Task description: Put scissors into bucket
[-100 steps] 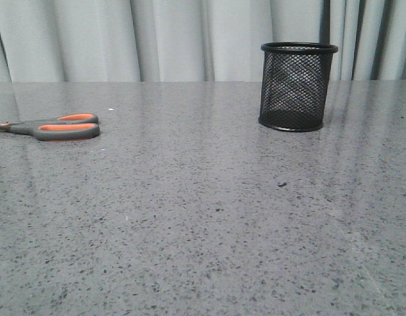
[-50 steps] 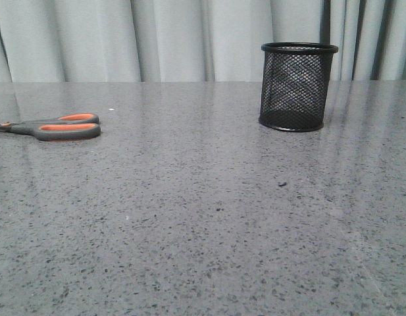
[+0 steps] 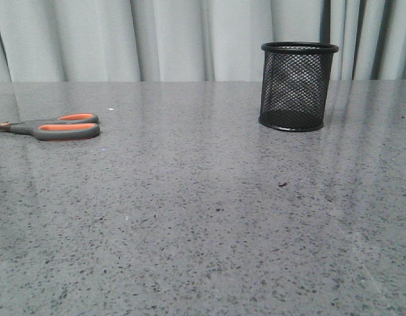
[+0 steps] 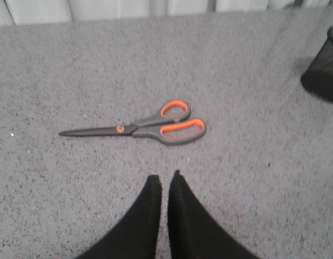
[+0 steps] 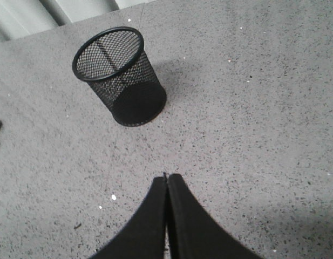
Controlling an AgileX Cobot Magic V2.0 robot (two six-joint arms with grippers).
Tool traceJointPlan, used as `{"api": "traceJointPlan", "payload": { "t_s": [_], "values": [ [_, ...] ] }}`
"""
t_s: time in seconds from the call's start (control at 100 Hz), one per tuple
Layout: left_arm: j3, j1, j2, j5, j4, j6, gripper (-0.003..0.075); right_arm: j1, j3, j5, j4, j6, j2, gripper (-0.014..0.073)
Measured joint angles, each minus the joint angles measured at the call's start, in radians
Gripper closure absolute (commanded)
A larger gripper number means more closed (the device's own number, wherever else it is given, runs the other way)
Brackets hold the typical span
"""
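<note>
The scissors [image 3: 58, 126], with dark grey handles and orange loops, lie flat on the table at the far left, blades pointing left. In the left wrist view the scissors [image 4: 155, 125] lie a short way ahead of my left gripper [image 4: 164, 181], whose jaws stand almost together with only a thin slit, empty. The black mesh bucket [image 3: 298, 85] stands upright at the back right. In the right wrist view the bucket [image 5: 120, 75] is ahead of my right gripper [image 5: 167, 177], which is shut and empty. Neither gripper shows in the front view.
The grey speckled table [image 3: 209, 210] runs back to pale curtains [image 3: 176, 39]. The bucket's edge [image 4: 323, 81] also shows in the left wrist view, well apart from the scissors.
</note>
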Motion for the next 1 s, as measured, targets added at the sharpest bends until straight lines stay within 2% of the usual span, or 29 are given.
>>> {"api": "traceJointPlan", "payload": {
  "t_s": [0.07,0.12,0.17,0.26,0.31,0.48,0.62,0.83,1.0],
  "values": [
    [-0.005,0.0,0.02,0.01,-0.004,0.009,0.0446,0.0,0.0,0.011,0.0,-0.007,0.0,0.0569],
    [-0.007,0.0,0.03,0.011,-0.007,0.013,0.034,0.0,0.0,0.016,-0.002,-0.01,0.0,0.0494],
    [-0.009,0.0,0.043,0.011,-0.009,0.016,0.0281,0.0,0.0,0.02,-0.002,-0.01,0.0,0.0382],
    [-0.016,0.0,0.063,0.013,-0.014,0.017,0.0274,0.0,0.0,0.024,-0.002,-0.012,0.0,0.0206],
    [-0.028,0.0,0.077,0.018,-0.015,0.023,0.0286,0.0,0.0,0.024,-0.002,-0.012,0.007,0.0167],
    [-0.105,0.0,0.16,0.068,-0.016,0.107,0.0314,0.0,-0.001,0.028,-0.002,-0.019,0.05,0.0172],
    [-0.202,0.0,0.286,0.121,-0.018,0.236,0.0315,0.0,-0.001,0.028,-0.002,-0.041,0.07,0.0172],
    [-0.365,0.0,0.554,0.216,-0.018,0.504,0.0315,0.0,-0.001,0.028,-0.002,-0.061,0.07,0.0172],
    [-0.483,0.0,0.774,0.314,-0.018,0.807,0.0314,0.0,-0.001,0.028,-0.002,-0.065,0.07,0.0172]
  ]
}}
